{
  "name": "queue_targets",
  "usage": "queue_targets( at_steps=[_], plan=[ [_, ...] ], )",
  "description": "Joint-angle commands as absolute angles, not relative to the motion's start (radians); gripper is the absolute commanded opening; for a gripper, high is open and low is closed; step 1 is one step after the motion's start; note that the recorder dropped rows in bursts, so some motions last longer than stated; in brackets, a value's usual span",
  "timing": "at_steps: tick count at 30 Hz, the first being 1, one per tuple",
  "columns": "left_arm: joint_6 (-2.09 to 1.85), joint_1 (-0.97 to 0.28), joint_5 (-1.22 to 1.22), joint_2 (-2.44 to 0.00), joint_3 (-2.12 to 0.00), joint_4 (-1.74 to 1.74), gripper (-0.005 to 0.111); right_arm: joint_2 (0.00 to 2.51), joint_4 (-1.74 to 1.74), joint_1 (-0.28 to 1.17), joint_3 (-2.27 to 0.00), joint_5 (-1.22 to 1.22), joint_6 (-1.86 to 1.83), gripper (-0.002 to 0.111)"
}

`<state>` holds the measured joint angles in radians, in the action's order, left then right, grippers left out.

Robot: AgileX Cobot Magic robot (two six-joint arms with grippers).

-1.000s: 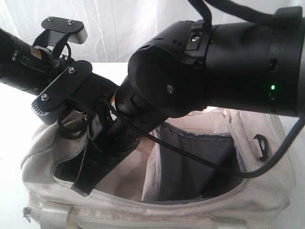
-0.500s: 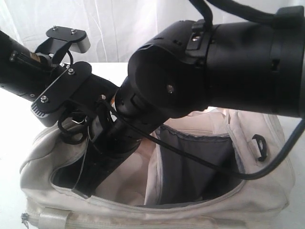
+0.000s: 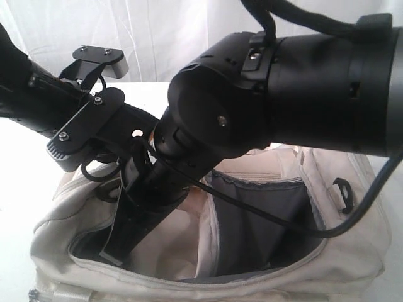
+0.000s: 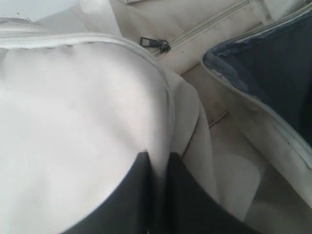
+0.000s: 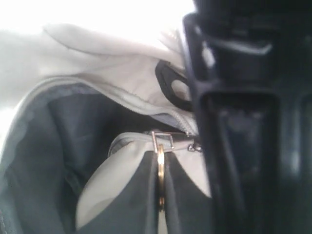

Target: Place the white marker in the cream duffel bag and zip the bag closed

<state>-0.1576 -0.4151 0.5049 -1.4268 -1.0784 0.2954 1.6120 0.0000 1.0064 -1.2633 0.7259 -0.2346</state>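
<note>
Cream duffel bag (image 3: 359,226) sits open on the white surface (image 3: 19,189), its lower edge cut off in the exterior view. Both black arms (image 3: 302,88) crowd over the mouth and hide much of the inside; grey lining (image 3: 264,220) shows toward the right. White marker can't be made out in any view, so can't tell where it lies. Left hand (image 4: 157,163): only the fingertips are in shot, nearly together, clenched on a fold of the bag's cream fabric. A dark zipper pull (image 4: 155,44) lies on the bag beyond, untouched. Right hand (image 5: 160,163): clamped tight on a thin brass ring (image 5: 160,185) hooked to a silver loop (image 5: 162,140) at the bag's zipper. A blurred black arm part fills one side of that view.
</note>
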Motion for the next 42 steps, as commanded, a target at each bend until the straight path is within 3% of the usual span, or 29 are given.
queue_targets(
  at_steps=[1, 13, 23, 42],
  plan=[
    [-0.150, -0.421, 0.471, -1.437, -1.077, 0.252, 0.003, 1.589, 0.000, 1.012, -1.268, 0.675, -0.241, 0.000],
    [-0.109, -0.415, 0.411, -1.437, -1.077, 0.156, 0.003, 1.567, 0.000, 1.016, -1.268, 0.682, -0.241, 0.000],
    [-0.025, -0.291, 0.384, -1.437, -1.077, 0.127, 0.003, 1.537, 0.009, 1.016, -1.270, 0.683, -0.241, 0.000],
    [-0.021, -0.291, 0.321, -1.437, -1.078, 0.125, 0.003, 1.539, 0.184, 1.048, -1.284, 0.749, -0.363, 0.000]
  ],
)
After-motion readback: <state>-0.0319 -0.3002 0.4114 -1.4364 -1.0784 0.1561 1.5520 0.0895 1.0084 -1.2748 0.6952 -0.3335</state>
